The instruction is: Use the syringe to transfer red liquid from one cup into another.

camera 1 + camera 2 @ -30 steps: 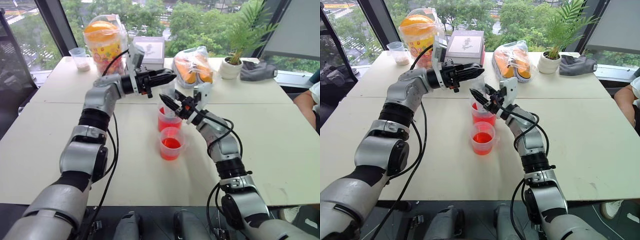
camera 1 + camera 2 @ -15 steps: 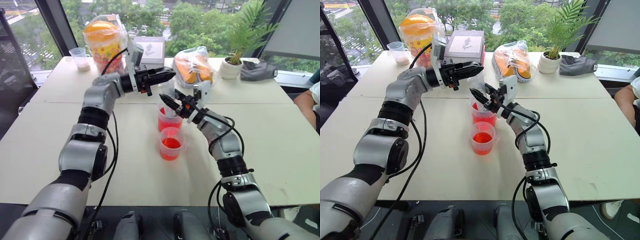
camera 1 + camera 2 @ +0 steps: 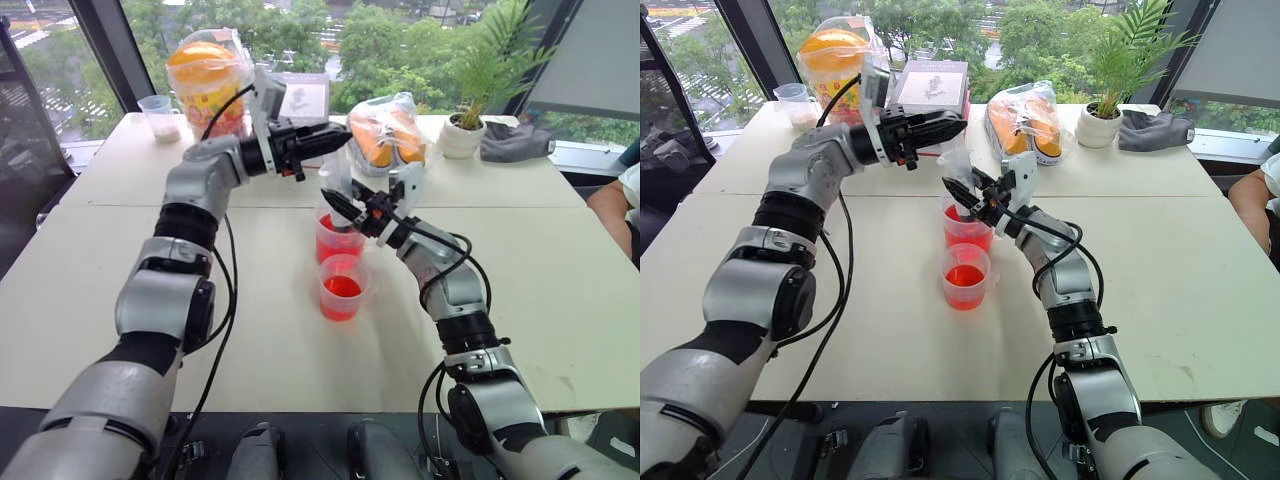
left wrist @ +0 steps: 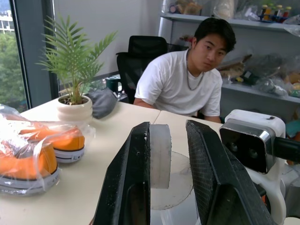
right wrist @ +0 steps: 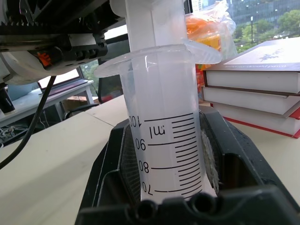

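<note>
Right gripper (image 3: 335, 204) clamps the syringe (image 5: 164, 136) barrel; left gripper (image 3: 335, 137) pinches its plunger above.

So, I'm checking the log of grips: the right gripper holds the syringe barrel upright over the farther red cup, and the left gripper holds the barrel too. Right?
Not quite. The left gripper holds the plunger, not the barrel; the left wrist view shows it between the fingers. The rest stands: the right gripper clamps the syringe barrel upright over the farther red cup.
</note>
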You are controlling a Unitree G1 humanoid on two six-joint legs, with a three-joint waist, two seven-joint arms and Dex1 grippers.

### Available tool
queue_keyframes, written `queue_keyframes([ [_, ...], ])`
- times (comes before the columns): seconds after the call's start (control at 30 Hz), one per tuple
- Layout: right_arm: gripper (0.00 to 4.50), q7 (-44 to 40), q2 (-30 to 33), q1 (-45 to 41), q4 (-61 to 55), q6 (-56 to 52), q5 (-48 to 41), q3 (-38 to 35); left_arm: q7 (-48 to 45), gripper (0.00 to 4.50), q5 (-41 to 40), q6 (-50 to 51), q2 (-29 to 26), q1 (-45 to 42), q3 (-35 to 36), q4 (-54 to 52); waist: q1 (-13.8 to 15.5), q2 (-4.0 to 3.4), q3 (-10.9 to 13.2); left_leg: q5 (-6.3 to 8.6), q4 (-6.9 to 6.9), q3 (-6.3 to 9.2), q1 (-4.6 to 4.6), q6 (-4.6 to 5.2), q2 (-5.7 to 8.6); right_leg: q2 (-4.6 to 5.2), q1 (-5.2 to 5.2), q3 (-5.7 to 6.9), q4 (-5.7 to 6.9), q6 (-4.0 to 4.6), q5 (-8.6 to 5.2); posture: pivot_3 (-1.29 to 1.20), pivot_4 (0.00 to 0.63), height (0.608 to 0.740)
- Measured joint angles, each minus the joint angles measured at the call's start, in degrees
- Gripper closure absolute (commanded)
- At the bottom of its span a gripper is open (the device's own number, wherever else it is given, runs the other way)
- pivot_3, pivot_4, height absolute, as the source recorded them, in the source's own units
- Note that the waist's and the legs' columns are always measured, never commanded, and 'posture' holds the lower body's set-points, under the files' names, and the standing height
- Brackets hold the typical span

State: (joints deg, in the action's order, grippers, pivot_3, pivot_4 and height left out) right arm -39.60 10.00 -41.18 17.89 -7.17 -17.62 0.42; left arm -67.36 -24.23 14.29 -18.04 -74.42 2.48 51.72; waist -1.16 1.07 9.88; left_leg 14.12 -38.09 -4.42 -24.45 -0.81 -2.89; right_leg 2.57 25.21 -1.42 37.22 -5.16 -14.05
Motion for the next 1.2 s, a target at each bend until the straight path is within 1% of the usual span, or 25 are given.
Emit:
queue_keyframes([
  [0.3,3.12,0.0,0.01,0.02,0.0,-0.1,0.03,0.09,0.11,3.92,0.0,-0.01,-0.09,-0.34,0.81,0.37,0.0,0.0,0.0,0.0,0.0,0.0,0.0,0.0,0.0,0.0,0.0,0.0,0.0,0.0,0.0,0.0,0.15,0.74],
  [0.37,3.12,0.0,0.02,-0.04,-0.18,-0.34,0.01,0.1,0.12,2.89,0.01,0.01,-0.09,-0.33,0.92,0.34,0.0,0.0,0.0,0.0,0.0,0.0,0.0,0.0,0.0,0.0,0.0,0.0,0.0,0.0,0.0,0.0,0.15,0.74],
  [0.4,3.12,-0.01,0.03,-0.08,-0.42,-0.57,-0.03,0.14,0.92,2.61,0.08,0.0,-0.31,-0.33,0.94,0.29,-0.03,0.0,0.0,0.0,0.0,0.0,0.0,0.0,0.0,0.0,0.0,0.0,0.0,0.0,0.0,0.0,0.15,0.74],
  [0.47,3.12,-1.52,0.33,-0.02,-1.53,-1.61,0.03,1.32,4.02,1.49,-0.01,-0.29,-2.57,-0.34,3.32,-1.38,-0.75,0.01,0.01,0.0,0.01,0.01,0.01,0.0,-0.02,-0.01,0.03,-0.02,0.02,0.0,0.0,0.0,0.15,0.74],
  [0.53,3.12,-1.89,0.51,-0.03,-2.15,-2.66,-0.03,1.5,4.74,0.41,-0.01,-0.59,-3.9,-0.35,4.61,-3.66,-1.04,0.01,0.01,0.0,0.05,0.04,0.01,0.0,-0.02,-0.02,0.02,0.02,0.03,0.0,0.0,0.0,0.15,0.74],
  [0.57,3.12,-1.86,0.82,-0.14,-2.29,-3.16,-0.06,1.42,4.65,0.07,0.0,-0.62,-3.91,-0.07,4.7,-5.19,-0.96,0.01,0.01,0.0,0.05,0.05,0.0,0.0,-0.02,0.0,0.01,0.03,0.02,0.0,0.0,0.0,0.15,0.74],
  [0.67,3.12,-1.54,0.98,-1.24,-2.52,-4.51,-0.42,1.19,3.57,0.07,0.03,-0.06,-3.86,3.42,4.27,-9.5,-1.06,0.01,0.01,0.0,0.0,-0.01,0.01,0.0,0.01,0.05,-0.02,-0.01,0.02,-0.01,0.0,0.0,0.15,0.74],
  [0.77,3.12,-0.98,1.76,-2.73,-3.28,-5.11,-0.76,0.62,3.67,0.07,-0.2,1.02,-3.95,7.72,3.97,-11.63,-1.21,0.02,0.01,0.0,-0.01,0.02,0.0,-0.01,-0.01,0.03,0.0,0.0,0.06,0.0,0.01,0.0,0.15,0.74],
  [1.0,3.12,1.06,2.32,-4.68,-3.57,-5.35,-1.86,-2.23,5.84,0.07,-0.83,5.32,-7.12,13.33,5.26,-20.9,-1.4,0.02,0.03,0.0,0.03,0.02,0.0,-0.01,-0.03,0.01,0.03,-0.01,0.05,0.0,0.0,0.0,0.15,0.74],
  [1.1,3.12,1.84,2.41,-5.75,-6.12,-7.1,-3.71,-3.82,6.9,0.07,-1.77,7.19,-7.87,15.62,5.77,-23.82,-1.3,0.02,0.03,0.0,0.03,0.02,-0.01,-0.01,-0.02,0.04,0.03,0.0,0.06,0.0,0.0,0.0,0.15,0.74],
  [1.2,3.12,2.18,3.04,-6.73,-12.04,-11.12,-7.21,-5.11,7.89,0.07,-2.62,8.99,-8.03,16.73,6.18,-26.27,-1.04,0.02,0.03,0.0,0.02,0.02,-0.02,-0.01,-0.02,0.06,0.02,0.0,0.04,0.0,0.0,0.0,0.15,0.74],
])
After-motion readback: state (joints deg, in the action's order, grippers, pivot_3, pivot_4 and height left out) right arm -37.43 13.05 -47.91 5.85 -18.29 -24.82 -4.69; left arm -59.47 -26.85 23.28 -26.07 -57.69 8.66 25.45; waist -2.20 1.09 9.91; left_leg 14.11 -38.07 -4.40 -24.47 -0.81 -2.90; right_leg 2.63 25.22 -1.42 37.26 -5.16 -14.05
